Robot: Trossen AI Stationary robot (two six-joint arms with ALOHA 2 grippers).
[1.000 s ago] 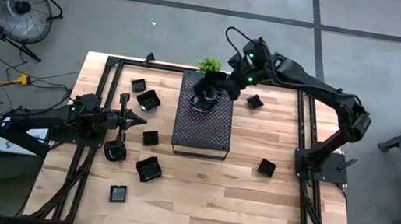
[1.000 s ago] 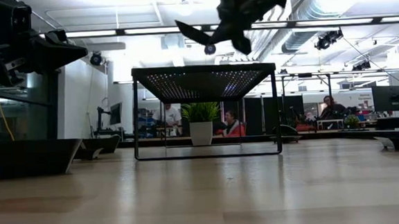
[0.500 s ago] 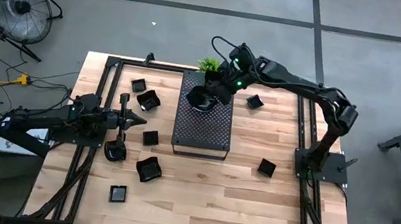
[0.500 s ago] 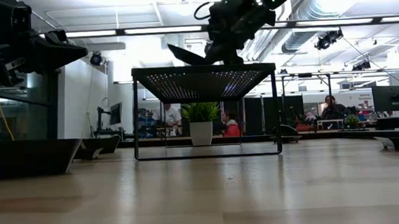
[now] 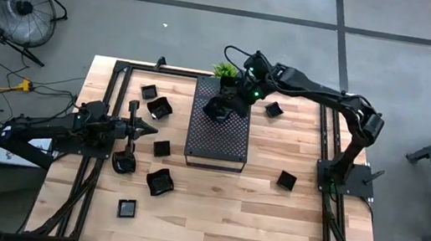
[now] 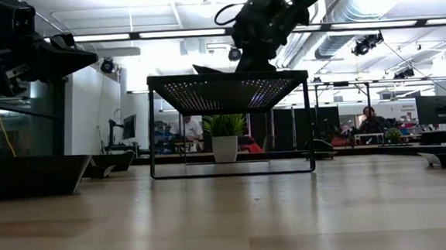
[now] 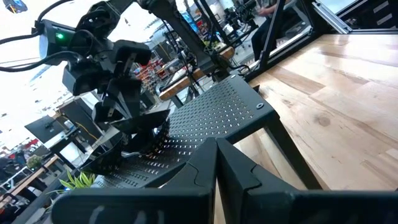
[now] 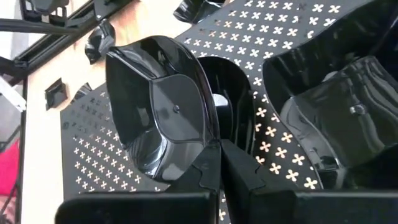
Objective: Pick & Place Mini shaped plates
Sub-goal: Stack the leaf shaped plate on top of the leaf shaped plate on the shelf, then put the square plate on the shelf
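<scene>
Left gripper [image 5: 146, 129] rests closed and empty at the table's left side, loose mini plates [image 5: 162, 149] near it; right gripper [image 5: 224, 106] clamps a black plate [image 8: 163, 118] low over the perforated tray [image 5: 225, 143], at its far end.

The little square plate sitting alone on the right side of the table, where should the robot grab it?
Probably best to pinch the square plate by one edge of its rim, coming straight down from above, one finger inside, one outside. It lies flat and low on the wood, with clear space all round.
</scene>
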